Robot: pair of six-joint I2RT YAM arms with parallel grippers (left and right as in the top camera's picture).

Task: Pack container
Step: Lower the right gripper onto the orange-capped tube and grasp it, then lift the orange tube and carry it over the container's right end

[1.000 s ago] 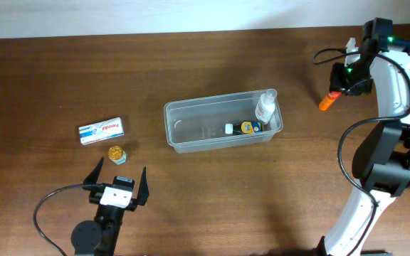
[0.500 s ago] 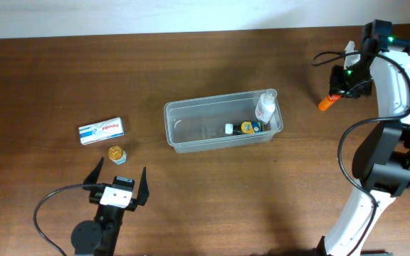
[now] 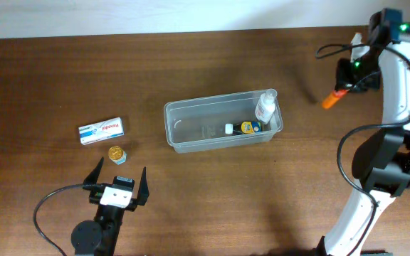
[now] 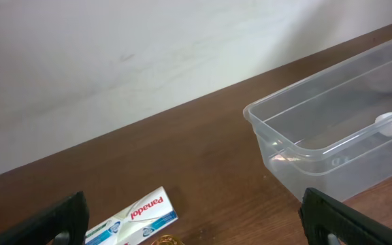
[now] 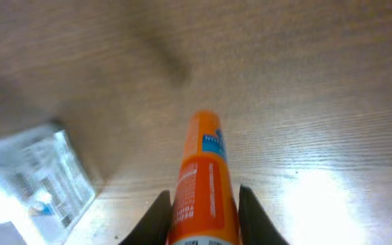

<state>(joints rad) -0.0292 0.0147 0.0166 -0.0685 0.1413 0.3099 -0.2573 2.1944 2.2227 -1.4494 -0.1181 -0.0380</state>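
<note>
The clear plastic container (image 3: 184, 135) sits mid-table and holds a white bottle (image 3: 265, 107) and small items (image 3: 246, 127) at its right end; it also shows in the left wrist view (image 4: 298, 146) and at the left edge of the right wrist view (image 5: 43, 177). My right gripper (image 3: 342, 91) is shut on an orange tube (image 3: 330, 99) and holds it above the table at the far right. The tube fills the right wrist view (image 5: 201, 184) between the fingers (image 5: 201, 218). My left gripper (image 3: 120, 183) is open and empty near the front left.
A white and blue Panadol box (image 3: 101, 130) lies at the left, also in the left wrist view (image 4: 136, 216). A small gold-capped item (image 3: 117, 153) lies just in front of it. A pale wall runs along the table's far edge.
My right gripper has lifted the orange tube off the table and moved it slightly right. The left arm has not moved.
</note>
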